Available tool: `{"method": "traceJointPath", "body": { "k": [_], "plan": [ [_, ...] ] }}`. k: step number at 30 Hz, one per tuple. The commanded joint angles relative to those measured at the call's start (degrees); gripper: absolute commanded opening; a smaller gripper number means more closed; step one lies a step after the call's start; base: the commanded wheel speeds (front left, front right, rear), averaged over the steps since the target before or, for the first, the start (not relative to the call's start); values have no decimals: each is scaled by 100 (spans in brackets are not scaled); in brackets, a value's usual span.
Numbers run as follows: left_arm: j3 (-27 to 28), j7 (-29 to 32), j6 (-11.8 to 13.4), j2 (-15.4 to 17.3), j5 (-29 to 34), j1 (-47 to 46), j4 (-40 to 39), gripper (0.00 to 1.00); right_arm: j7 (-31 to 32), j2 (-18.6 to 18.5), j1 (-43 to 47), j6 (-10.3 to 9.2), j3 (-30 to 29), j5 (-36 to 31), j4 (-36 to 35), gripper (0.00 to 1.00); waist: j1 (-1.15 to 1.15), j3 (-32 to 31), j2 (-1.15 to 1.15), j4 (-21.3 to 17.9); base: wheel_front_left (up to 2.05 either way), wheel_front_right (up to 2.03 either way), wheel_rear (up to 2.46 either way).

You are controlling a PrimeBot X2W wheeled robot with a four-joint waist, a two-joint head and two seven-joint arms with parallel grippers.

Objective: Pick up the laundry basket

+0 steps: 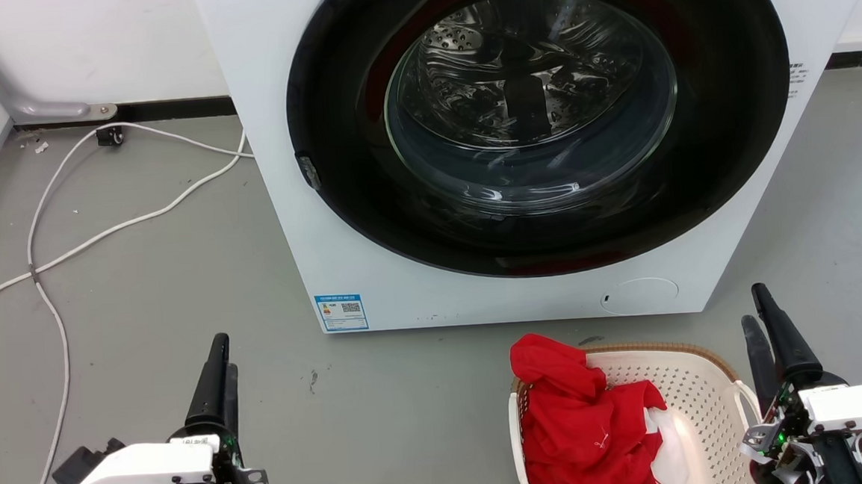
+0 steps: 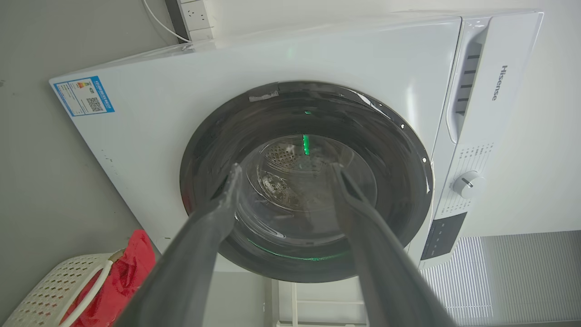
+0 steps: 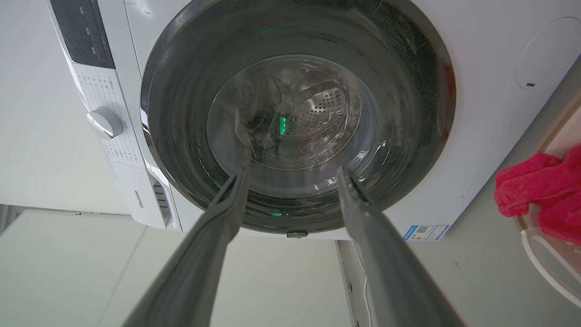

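1. The laundry basket (image 1: 698,394) sits on the grey floor (image 1: 411,408) in front of the washing machine (image 1: 287,206), at the lower right of your head view.
2. Your right claw (image 1: 754,306) stands just beside the basket's right side, close to its white loop handle (image 1: 748,402). From this angle you cannot tell whether they touch.
3. In the right wrist view, the right claw (image 3: 294,171) has its two fingers spread wide with nothing between them. It points at the machine's round glass door.
4. Your left claw (image 1: 222,356) is well apart from the basket, out over bare floor to the left.
5. The left wrist view shows the left claw (image 2: 286,168) equally wide open and empty, with the basket (image 2: 50,286) low in the corner.
6. Count: one basket, one washing machine and two claws.
7. One red garment (image 1: 583,412) is heaped in the basket's left half, with what may be a white piece (image 1: 667,448) beneath it.
8. White cable (image 1: 49,243) trails across the floor at the left.
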Motion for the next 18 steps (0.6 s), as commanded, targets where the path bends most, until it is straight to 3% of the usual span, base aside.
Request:
{"method": "traceJointPath", "body": {
  "k": [1,6,7,18],
  "plan": [
    [8,-62,-9,19,220,-163,-161,100,-66,-5,-100,2,9,-245,-153,100,0,2,0,-1,0,0,0],
    [12,-185,-10,19,828,-173,-320,100,-190,-9,-81,3,11,-1190,-303,100,0,9,0,-5,0,0,0],
    [22,-256,-10,19,1102,-181,-436,100,-260,-5,-53,3,3,-1632,-392,100,0,12,0,-7,0,0,0],
    [-21,-496,7,18,2255,-152,-658,100,-503,-1,13,5,109,-2774,-643,100,0,18,0,-18,0,0,0]
  ]
}}
